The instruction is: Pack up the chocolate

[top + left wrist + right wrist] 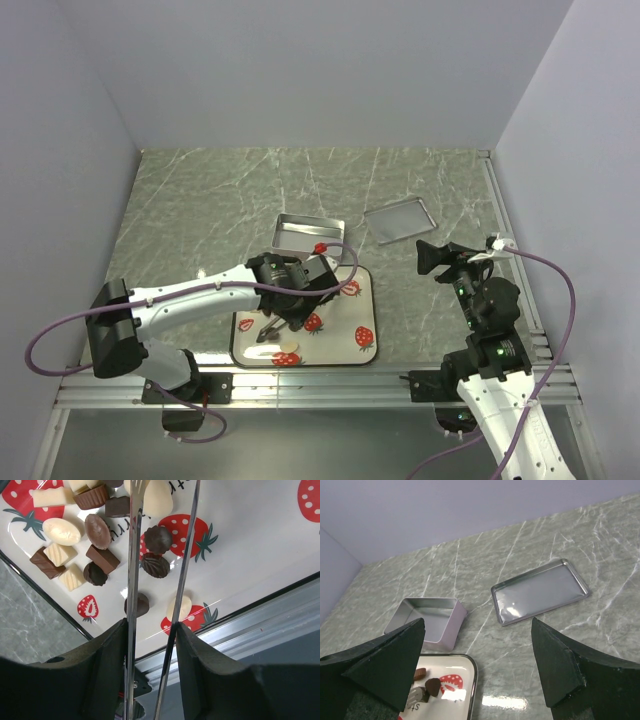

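Green marble-look tabletop [200, 200], pale lilac walls on three sides, alu rail along the near edge. Near the middle sits a strawberry-print tray [345, 325], w/ an open silver tin [305, 232] just behind it and the tin's lid [398, 219] lying flat a bit further right, apart from both. The chocolate [97, 530] is on the tray: dark, light brown and cream pieces bunched toward one corner in the left wrist view, plus a few strays incl. a dark round one and a cream one nearer the tray's edge. Left jaws are clenched partway on a pair of metal tongs [132, 580], one blade against each pad, blades running out over the tray and apart from each other; the forked tip hangs above the bunch of pieces, can't tell if it touches any. Right jaws are spread wide, gripping nothing, up off the tabletop on the right side, facing tin and lid.
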Action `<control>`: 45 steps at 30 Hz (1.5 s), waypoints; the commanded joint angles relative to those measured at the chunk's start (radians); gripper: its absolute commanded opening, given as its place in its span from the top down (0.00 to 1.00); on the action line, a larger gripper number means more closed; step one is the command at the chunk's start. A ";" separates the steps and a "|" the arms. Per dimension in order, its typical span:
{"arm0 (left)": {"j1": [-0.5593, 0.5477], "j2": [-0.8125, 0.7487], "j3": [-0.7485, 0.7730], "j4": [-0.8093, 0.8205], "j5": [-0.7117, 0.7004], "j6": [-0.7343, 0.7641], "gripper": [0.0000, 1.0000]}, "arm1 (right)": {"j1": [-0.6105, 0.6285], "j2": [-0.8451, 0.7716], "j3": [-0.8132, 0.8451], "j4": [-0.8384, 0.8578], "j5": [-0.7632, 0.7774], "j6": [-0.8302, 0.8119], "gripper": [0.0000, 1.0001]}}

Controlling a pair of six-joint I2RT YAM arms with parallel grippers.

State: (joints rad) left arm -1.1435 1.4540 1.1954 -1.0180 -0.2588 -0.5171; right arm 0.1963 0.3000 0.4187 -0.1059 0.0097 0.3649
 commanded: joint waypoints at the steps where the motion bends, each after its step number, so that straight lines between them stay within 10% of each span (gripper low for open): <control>1: -0.015 0.011 0.039 0.012 0.023 -0.001 0.53 | -0.005 -0.013 0.002 0.009 -0.005 -0.015 0.07; 33: -0.053 0.103 0.113 -0.030 -0.062 -0.009 0.52 | -0.005 -0.059 0.005 -0.015 -0.007 -0.020 0.06; 45: -0.053 0.046 0.104 -0.014 -0.094 -0.014 0.69 | -0.005 -0.061 0.002 -0.018 -0.005 -0.020 0.06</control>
State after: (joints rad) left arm -1.1908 1.5585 1.2644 -1.0363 -0.3145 -0.5179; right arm 0.1963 0.2493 0.4187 -0.1345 0.0097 0.3580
